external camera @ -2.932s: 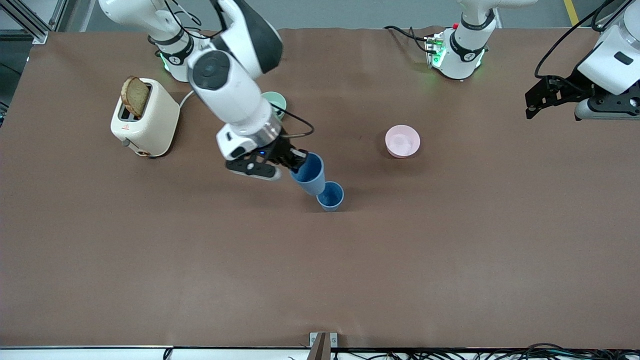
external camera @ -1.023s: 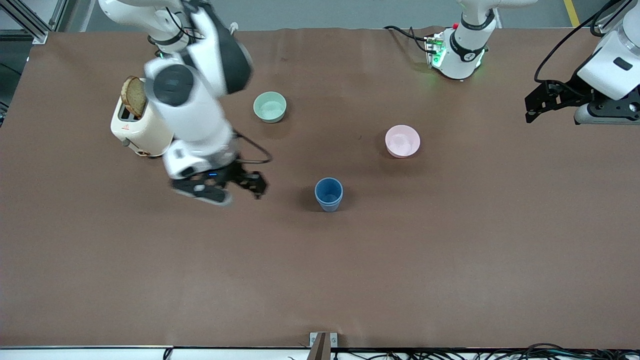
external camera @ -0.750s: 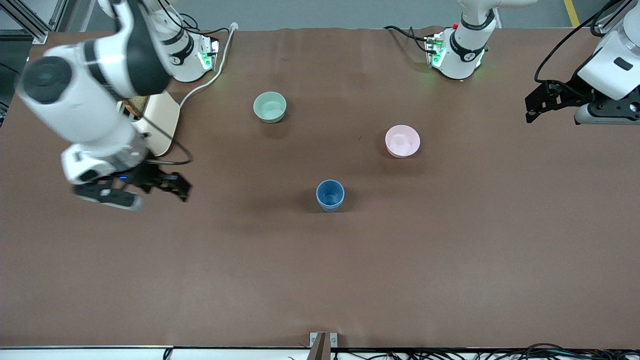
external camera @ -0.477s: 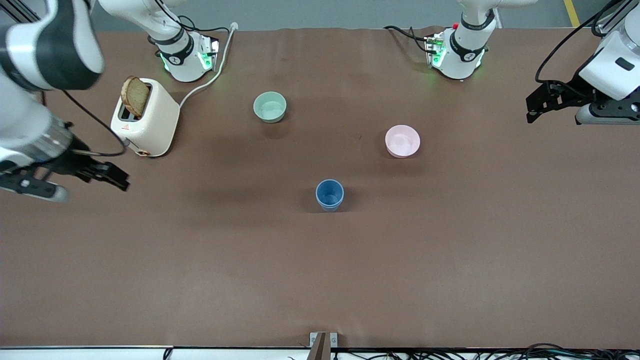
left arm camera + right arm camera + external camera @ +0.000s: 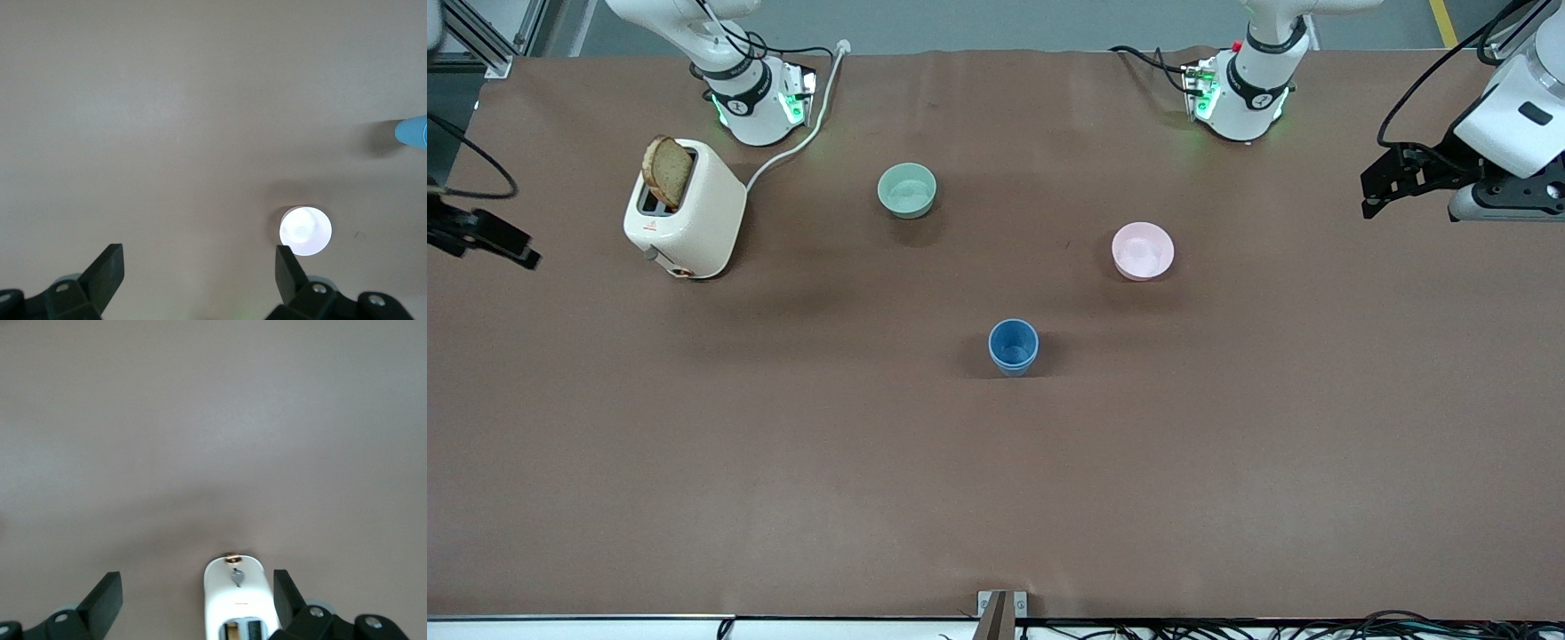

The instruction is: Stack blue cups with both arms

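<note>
Across the front view I count one stack of blue cups [image 5: 1013, 346] standing upright mid-table, nearer the camera than the pink bowl [image 5: 1143, 251] and the mint-green bowl [image 5: 907, 189]. From above it reads as a single cup; I judge the two are nested, so stacking looks done. I also count one toaster [image 5: 685, 209] with one slice of bread [image 5: 667, 171], toward the right arm's end. The right gripper [image 5: 489, 238] sits at that view's edge over the table's right-arm end; the left gripper [image 5: 1396, 182] waits over the left arm's end.

On the left wrist view, my left gripper [image 5: 199, 263] has its fingers spread wide with nothing between them, over bare table, with the pink bowl [image 5: 305, 231] and a sliver of the blue cups [image 5: 413, 132] in sight.

On the right wrist view, the right gripper [image 5: 197, 587] is likewise wide and empty, above the toaster [image 5: 238, 597].

I'd expect thin plastic tumblers: light, stiff enough, smooth and tapered, easily tipped. I would pinch across the rim wall, not squeeze the body.
</note>
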Robot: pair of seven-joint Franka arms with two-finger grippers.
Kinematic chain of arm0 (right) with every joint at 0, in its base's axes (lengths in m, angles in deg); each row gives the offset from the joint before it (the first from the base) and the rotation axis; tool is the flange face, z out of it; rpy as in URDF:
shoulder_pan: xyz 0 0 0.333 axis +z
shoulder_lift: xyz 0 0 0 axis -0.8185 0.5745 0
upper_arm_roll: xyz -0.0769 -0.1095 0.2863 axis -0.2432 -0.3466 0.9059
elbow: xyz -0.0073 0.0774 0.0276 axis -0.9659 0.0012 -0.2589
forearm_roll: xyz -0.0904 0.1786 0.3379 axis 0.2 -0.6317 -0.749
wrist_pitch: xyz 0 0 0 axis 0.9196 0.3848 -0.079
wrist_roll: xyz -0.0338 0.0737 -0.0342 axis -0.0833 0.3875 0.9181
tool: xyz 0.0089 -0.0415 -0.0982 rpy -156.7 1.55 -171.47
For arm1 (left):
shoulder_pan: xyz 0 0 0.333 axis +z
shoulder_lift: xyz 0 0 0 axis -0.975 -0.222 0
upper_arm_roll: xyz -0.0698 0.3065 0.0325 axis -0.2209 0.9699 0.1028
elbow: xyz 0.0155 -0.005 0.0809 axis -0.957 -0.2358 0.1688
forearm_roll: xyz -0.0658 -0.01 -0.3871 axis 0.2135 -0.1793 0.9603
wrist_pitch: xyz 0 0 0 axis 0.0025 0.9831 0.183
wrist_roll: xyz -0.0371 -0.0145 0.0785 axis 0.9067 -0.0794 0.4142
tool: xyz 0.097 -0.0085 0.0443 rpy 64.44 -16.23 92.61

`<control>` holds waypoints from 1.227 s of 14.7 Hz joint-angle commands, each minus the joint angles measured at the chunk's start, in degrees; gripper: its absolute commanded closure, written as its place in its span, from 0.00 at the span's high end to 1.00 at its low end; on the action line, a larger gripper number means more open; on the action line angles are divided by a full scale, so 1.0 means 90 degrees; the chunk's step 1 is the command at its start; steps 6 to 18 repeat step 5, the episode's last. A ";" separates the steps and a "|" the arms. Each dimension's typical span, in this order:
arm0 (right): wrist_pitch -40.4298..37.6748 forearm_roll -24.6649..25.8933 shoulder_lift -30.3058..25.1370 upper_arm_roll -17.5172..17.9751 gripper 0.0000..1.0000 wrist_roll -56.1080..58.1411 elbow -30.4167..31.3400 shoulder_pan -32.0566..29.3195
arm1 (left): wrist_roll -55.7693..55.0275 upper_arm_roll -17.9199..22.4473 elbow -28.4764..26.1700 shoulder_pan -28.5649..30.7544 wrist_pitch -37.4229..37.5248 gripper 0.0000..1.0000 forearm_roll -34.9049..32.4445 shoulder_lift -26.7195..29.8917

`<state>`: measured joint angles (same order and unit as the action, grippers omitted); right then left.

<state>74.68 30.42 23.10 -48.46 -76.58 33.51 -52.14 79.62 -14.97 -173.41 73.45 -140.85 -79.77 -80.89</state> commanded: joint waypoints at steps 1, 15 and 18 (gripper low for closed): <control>-0.0357 0.0113 0.0002 0.0142 1.00 0.0260 -0.0611 -0.0213 | 0.0084 0.0001 0.0088 -0.0035 0.0026 1.00 -0.0106 -0.0034; -0.1108 0.0044 0.0187 0.0152 1.00 0.0270 -0.1372 -0.0184 | 0.0084 0.0001 0.0097 -0.0016 0.0026 1.00 -0.0106 -0.0024; -0.1108 0.0044 0.0187 0.0152 1.00 0.0270 -0.1372 -0.0184 | 0.0084 0.0001 0.0097 -0.0016 0.0026 1.00 -0.0106 -0.0024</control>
